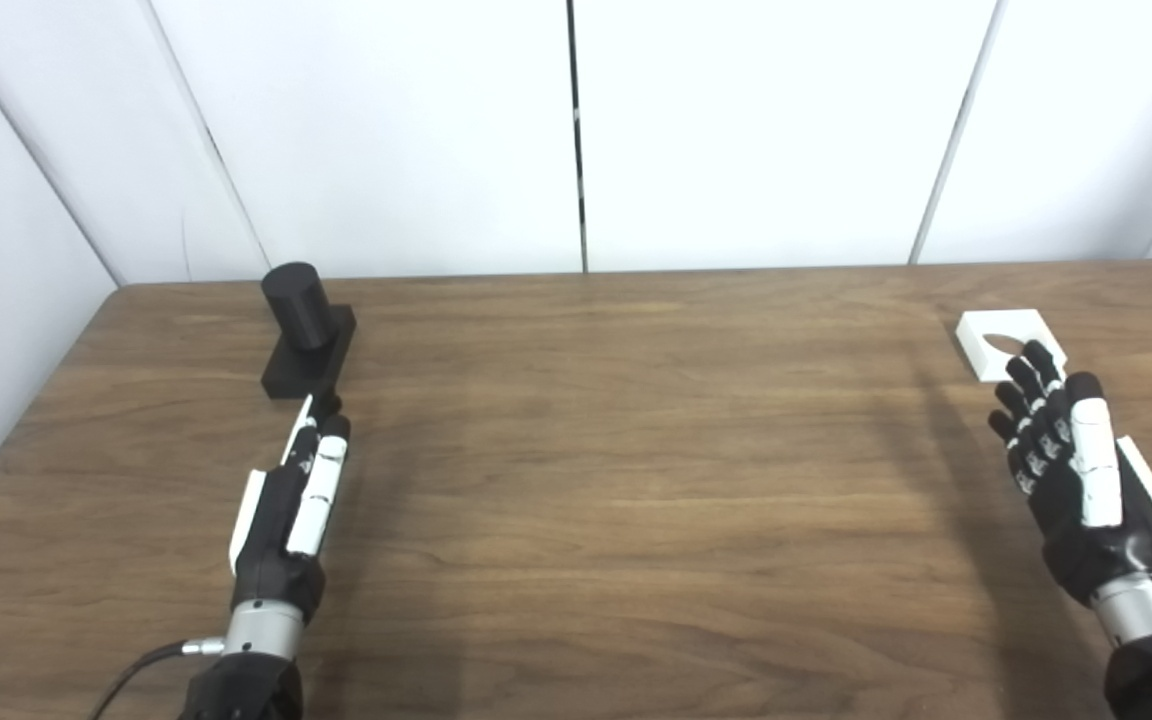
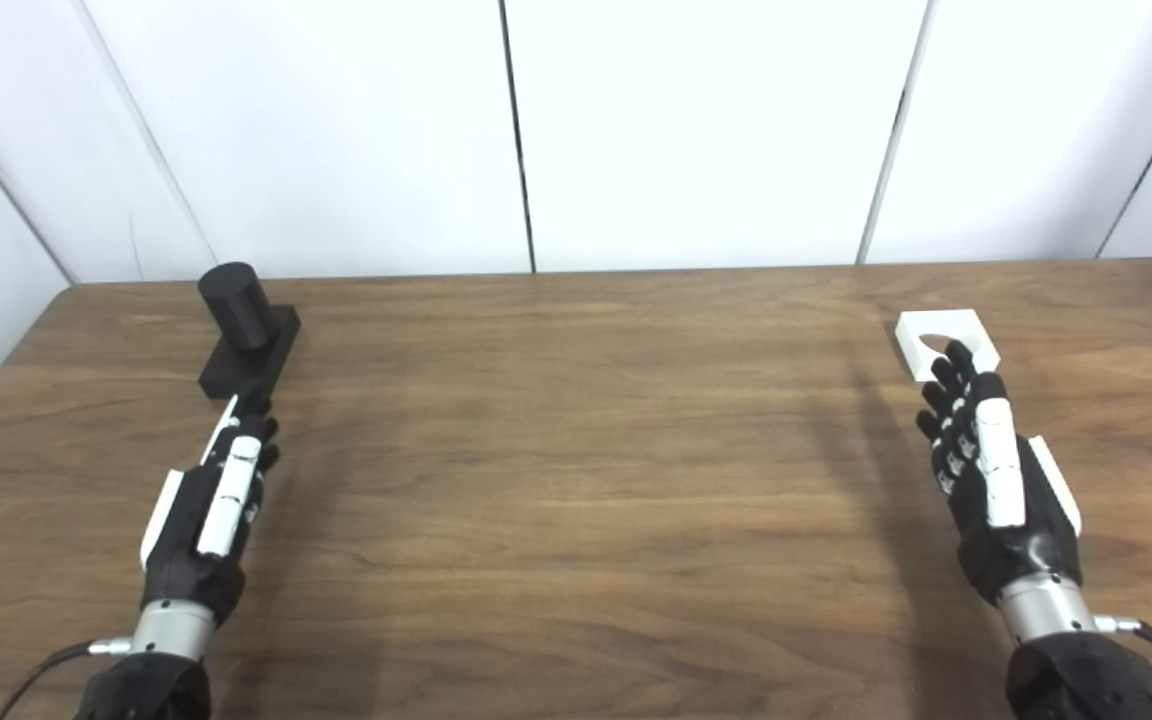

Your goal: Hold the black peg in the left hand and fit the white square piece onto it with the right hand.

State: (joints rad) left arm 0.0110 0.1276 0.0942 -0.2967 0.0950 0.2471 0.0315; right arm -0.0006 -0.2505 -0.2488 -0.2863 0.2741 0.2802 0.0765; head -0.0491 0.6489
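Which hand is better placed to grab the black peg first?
Left. The left hand lies just short of the black peg at the table's far left, fingers pointing at it. The right hand is across the table by the white square piece.

Wood-grain desk (image 1: 616,480) here, black peg (image 1: 306,330) standing on its base far left, white square piece (image 1: 1006,342) lying flat far right.
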